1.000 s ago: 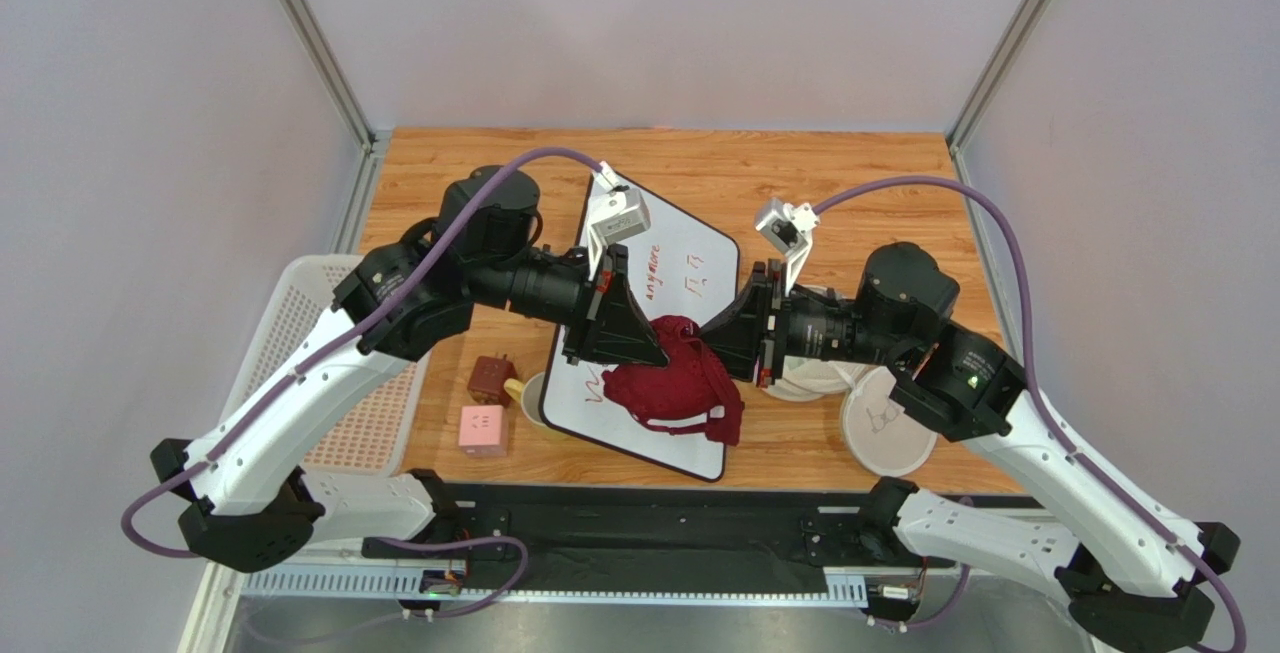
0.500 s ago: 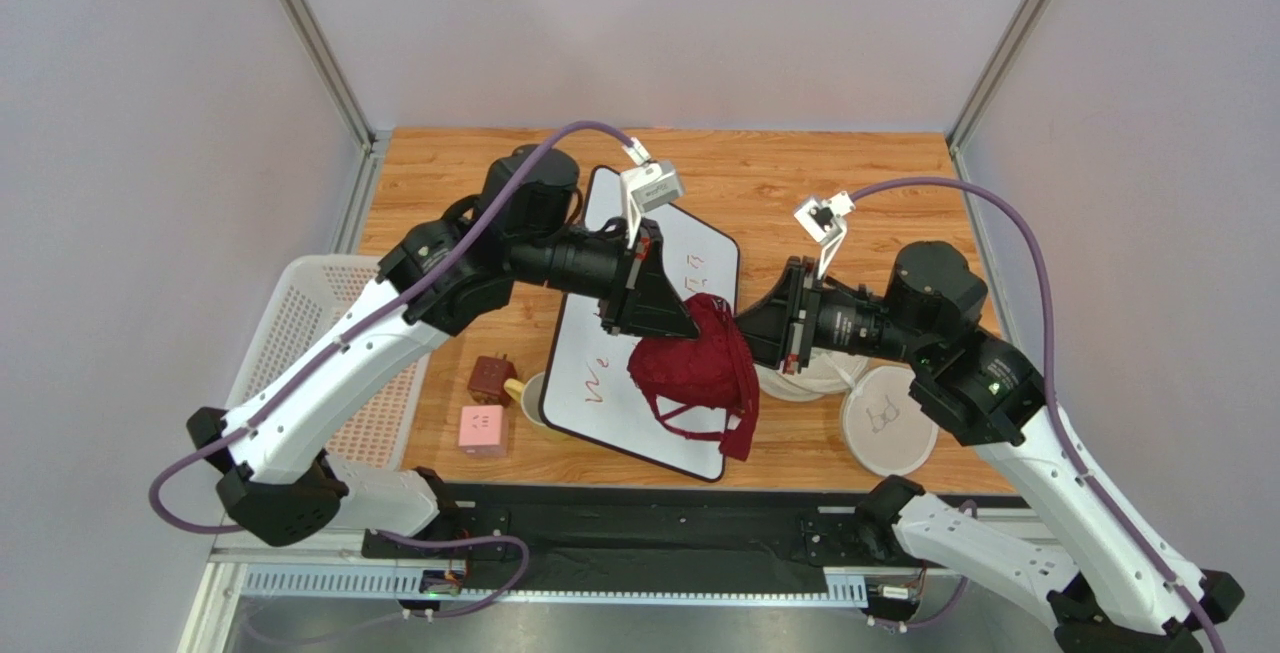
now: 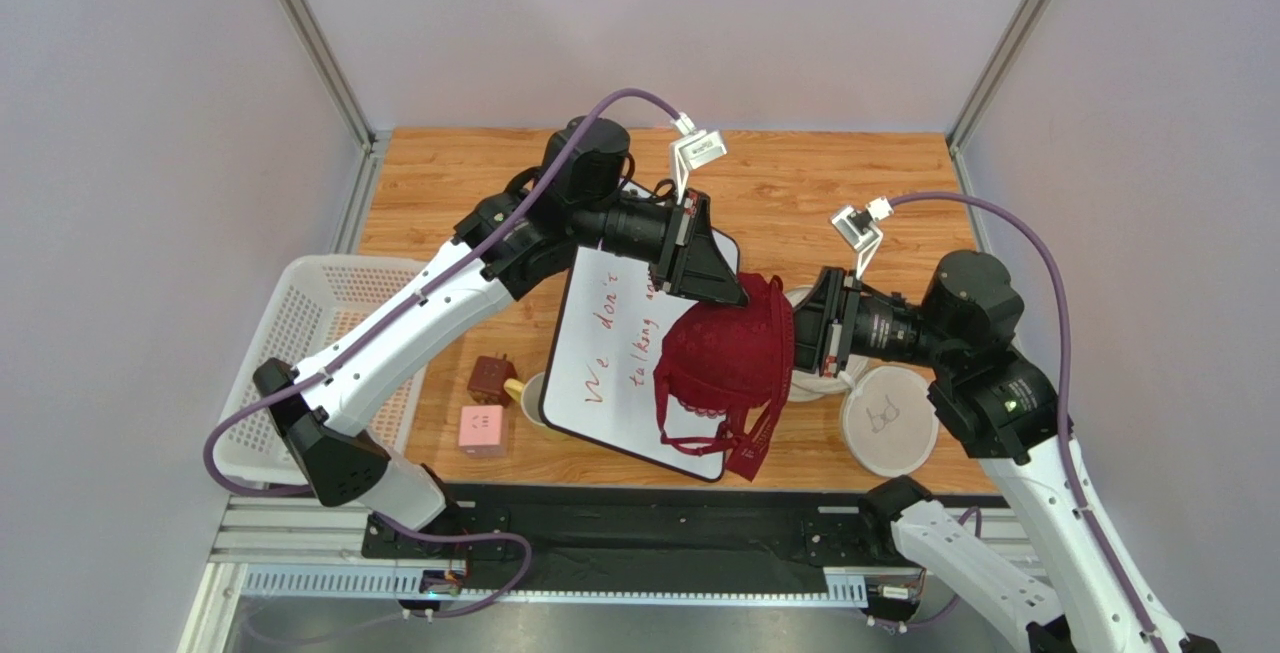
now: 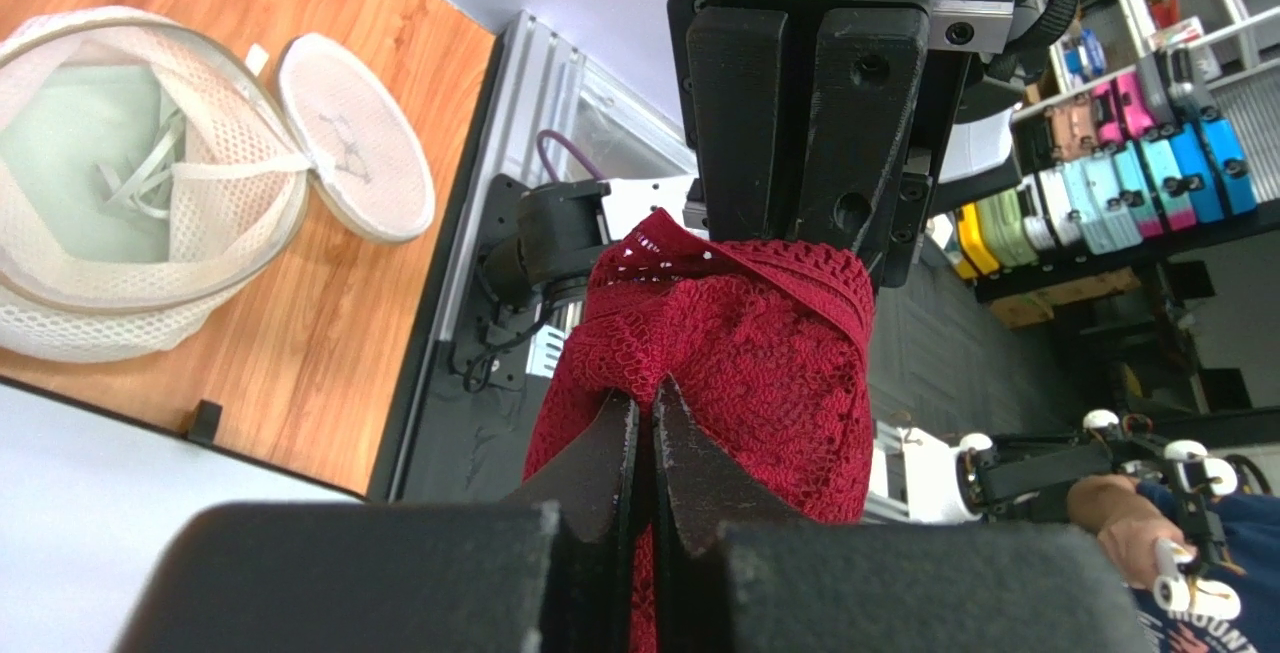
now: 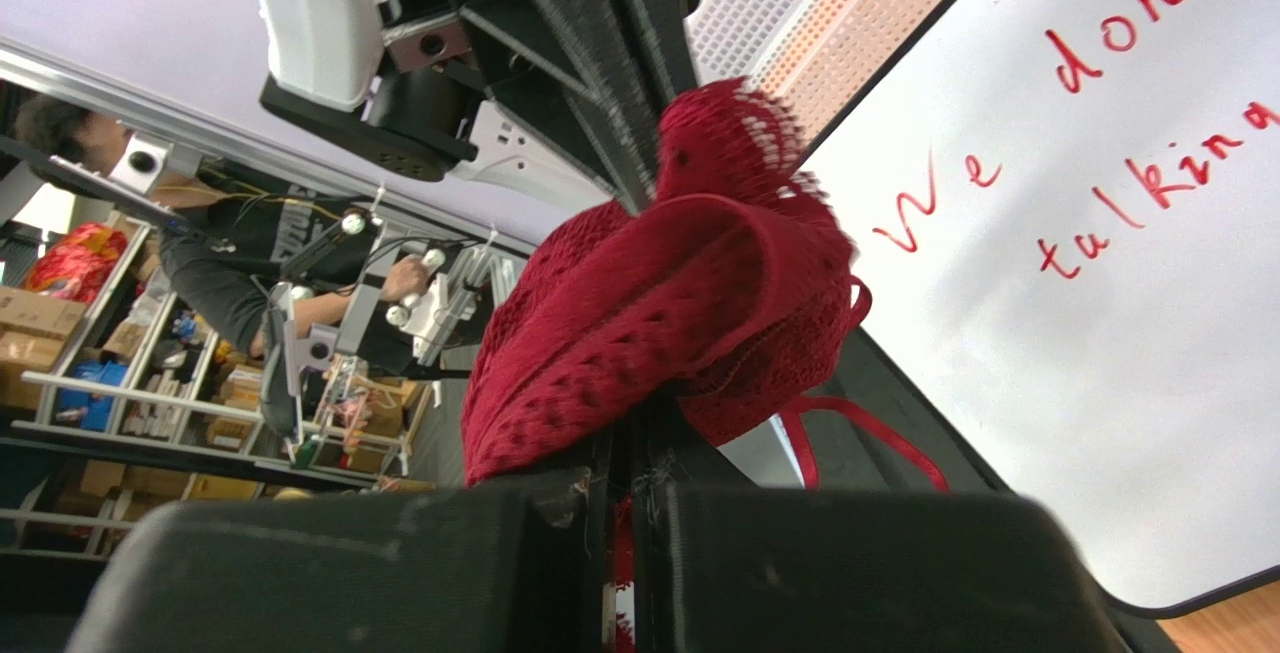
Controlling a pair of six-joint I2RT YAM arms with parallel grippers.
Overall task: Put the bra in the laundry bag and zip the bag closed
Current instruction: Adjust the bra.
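The dark red lace bra [image 3: 729,361] hangs in the air over the whiteboard's right edge, stretched between both grippers, its straps dangling. My left gripper [image 3: 733,293] is shut on its upper left edge; in the left wrist view the tips [image 4: 649,416] pinch the bra's lace [image 4: 736,353]. My right gripper [image 3: 800,335] is shut on the right side, with the bra [image 5: 661,308] bunched over its closed tips [image 5: 624,440]. The white mesh laundry bag [image 4: 135,188] stands open, its disc lid [image 4: 358,136] flipped aside. From above, the bag [image 3: 819,380] is mostly hidden behind the right wrist and its lid [image 3: 890,421] lies flat.
A whiteboard [image 3: 601,368] with red writing lies mid-table under the bra. A white perforated basket [image 3: 323,368] sits at the left edge. A pink box [image 3: 484,427], a brown block [image 3: 490,376] and a small cup [image 3: 529,395] lie between basket and whiteboard.
Both arms have carried the bra to the right, toward the bag. It has unfolded from a heap into a hanging spread.
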